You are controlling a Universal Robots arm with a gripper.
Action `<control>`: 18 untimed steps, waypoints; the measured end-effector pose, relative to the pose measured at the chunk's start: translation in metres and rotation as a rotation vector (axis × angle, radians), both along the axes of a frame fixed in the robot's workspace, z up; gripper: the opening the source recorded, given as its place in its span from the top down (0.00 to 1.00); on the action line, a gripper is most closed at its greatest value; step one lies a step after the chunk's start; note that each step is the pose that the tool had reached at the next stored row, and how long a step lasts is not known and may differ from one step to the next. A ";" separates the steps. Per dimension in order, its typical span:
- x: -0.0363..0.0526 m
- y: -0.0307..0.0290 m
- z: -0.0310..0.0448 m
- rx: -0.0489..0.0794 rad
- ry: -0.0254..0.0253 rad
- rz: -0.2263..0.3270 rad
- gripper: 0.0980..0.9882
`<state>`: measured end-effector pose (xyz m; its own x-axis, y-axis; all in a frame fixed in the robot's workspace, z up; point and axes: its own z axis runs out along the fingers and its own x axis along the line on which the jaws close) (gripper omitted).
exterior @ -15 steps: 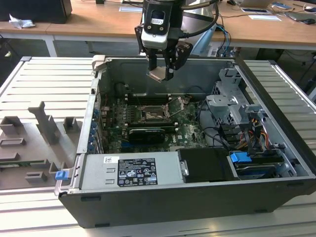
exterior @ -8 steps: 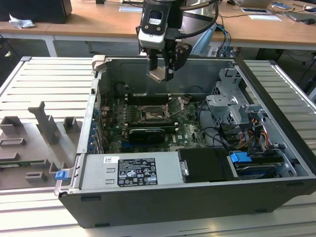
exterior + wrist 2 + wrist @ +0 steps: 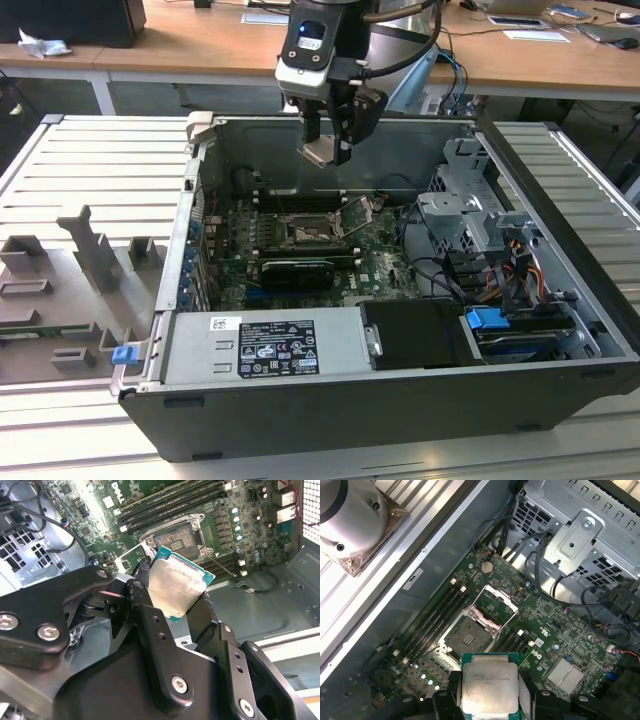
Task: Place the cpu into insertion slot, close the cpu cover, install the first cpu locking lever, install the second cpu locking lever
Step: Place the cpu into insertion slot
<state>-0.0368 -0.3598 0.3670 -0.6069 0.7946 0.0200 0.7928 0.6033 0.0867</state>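
My gripper is clamped on the cpu by two opposite edges, which keeps the chip flat for seating. I hang above the case. Below, the socket lies bare, with its cover swung up to admit the chip.

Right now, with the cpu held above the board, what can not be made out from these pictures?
The cpu: in the first wrist view, one edge is cut off by the picture's edge.
The cpu cover: in the second wrist view, part is hidden behind the gripper holding the cpu.
The socket: in the exterior view, its contacts are too small to tell.
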 end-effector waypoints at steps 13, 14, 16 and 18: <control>0.0000 0.0000 -0.0015 0.000 0.0023 -0.094 0.50; 0.0000 0.0000 -0.0015 0.000 0.0026 -0.101 0.50; 0.0000 0.0000 -0.0016 0.000 0.0027 -0.119 0.50; 0.0000 0.0000 -0.0018 0.000 0.0027 -0.134 0.50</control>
